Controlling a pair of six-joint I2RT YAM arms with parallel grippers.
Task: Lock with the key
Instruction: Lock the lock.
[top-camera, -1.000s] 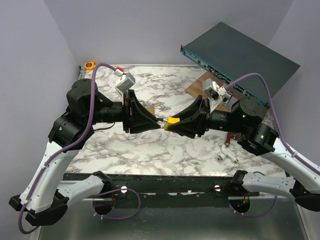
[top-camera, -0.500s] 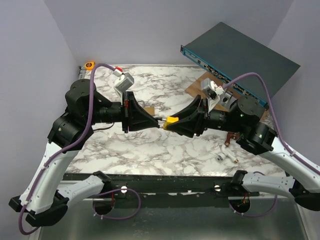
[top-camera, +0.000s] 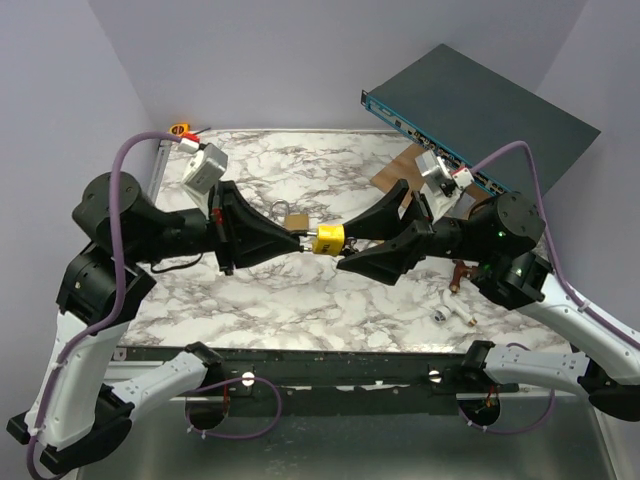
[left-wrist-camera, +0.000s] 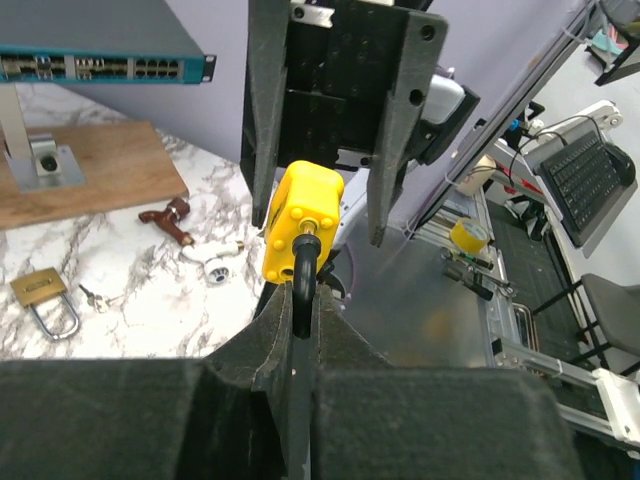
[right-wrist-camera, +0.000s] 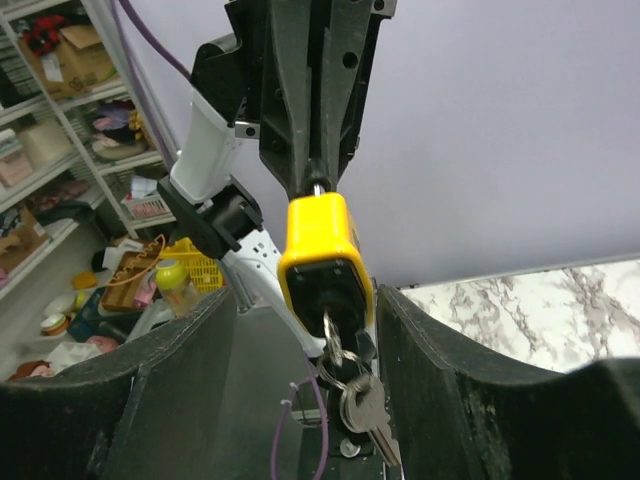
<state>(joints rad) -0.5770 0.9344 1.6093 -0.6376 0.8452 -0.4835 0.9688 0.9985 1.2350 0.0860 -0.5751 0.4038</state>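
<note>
A yellow padlock (top-camera: 327, 240) hangs in mid-air above the table's middle. My left gripper (top-camera: 298, 238) is shut on its dark shackle (left-wrist-camera: 303, 270), the jaws pinched tight round it in the left wrist view. The key (right-wrist-camera: 330, 325) sits in the keyhole on the padlock's (right-wrist-camera: 320, 255) underside, with a ring of spare keys (right-wrist-camera: 365, 410) dangling from it. My right gripper (top-camera: 345, 248) is open, its fingers (right-wrist-camera: 190, 360) standing either side of the padlock body without touching it.
A brass padlock (top-camera: 293, 217) lies on the marble table (top-camera: 300, 290) just behind the grippers. A network switch (top-camera: 480, 105) stands on a wooden board (top-camera: 395, 172) at the back right. A brown fitting (top-camera: 461, 272) and small white parts (top-camera: 443, 312) lie front right.
My right gripper has opened and let go of the yellow padlock. My left gripper has shut on the shackle, and the left arm has drawn back to the left.
</note>
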